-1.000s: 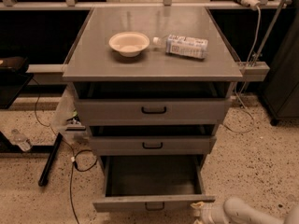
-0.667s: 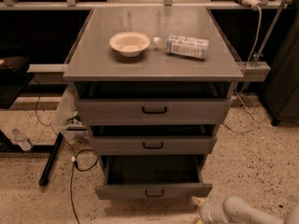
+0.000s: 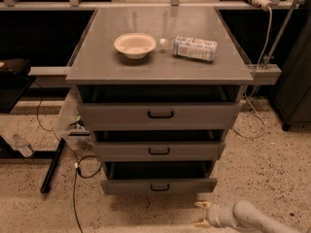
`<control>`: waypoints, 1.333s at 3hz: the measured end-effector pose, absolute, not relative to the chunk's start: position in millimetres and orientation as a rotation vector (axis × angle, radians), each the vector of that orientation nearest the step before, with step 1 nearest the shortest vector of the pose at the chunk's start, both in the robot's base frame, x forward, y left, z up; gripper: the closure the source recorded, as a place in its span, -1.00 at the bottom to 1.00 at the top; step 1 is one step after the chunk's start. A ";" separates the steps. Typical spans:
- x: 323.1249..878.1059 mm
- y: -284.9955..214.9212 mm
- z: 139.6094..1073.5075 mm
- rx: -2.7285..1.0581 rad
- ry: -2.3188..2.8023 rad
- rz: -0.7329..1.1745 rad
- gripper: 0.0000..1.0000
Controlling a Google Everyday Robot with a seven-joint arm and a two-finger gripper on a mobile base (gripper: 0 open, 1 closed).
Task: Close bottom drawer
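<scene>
The bottom drawer [image 3: 159, 185] is the lowest of three grey drawers in the cabinet, with a small black loop handle. It stands out only slightly from the cabinet, with a narrow dark gap above its front. My gripper [image 3: 201, 214] is low at the bottom right, just in front of and below the drawer's right corner, apart from it. Its two pale fingers point left toward the drawer and stand spread, holding nothing.
The middle drawer [image 3: 159, 150] and top drawer [image 3: 160, 114] also stand slightly out. On the cabinet top [image 3: 97, 67] lie a white bowl [image 3: 135, 45] and a plastic bottle [image 3: 193, 48] on its side. Cables and a black bar [image 3: 52, 165] lie on the floor at left.
The bottom drawer has slid from wide open to nearly shut. My gripper has moved only a little and is now apart from its right front corner.
</scene>
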State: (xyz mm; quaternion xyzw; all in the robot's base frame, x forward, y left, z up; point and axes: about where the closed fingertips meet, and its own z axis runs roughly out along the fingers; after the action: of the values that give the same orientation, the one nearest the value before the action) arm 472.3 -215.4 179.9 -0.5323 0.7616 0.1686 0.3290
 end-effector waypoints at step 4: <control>570.3 -216.5 148.2 -1.360 2.040 0.432 0.54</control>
State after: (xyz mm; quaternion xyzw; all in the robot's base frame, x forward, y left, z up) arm 570.3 -216.5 148.2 -0.5175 0.7762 0.1644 0.3205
